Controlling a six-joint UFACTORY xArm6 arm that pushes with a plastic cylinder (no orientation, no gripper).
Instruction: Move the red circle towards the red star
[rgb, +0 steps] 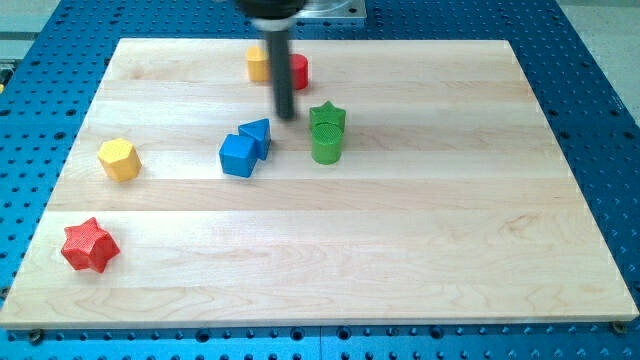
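Note:
The red circle (298, 70) sits near the view's top, partly hidden behind my rod, touching a yellow block (259, 63) on its left. The red star (89, 245) lies at the view's lower left, far from the circle. My tip (288, 115) rests on the board just below the red circle, between the blue triangle (257, 134) and the green star (327, 119).
A blue cube (238, 155) touches the blue triangle's lower left. A green cylinder (326, 145) sits right below the green star. A yellow hexagon (118, 159) lies at the left. The wooden board (400, 250) lies on a blue perforated table.

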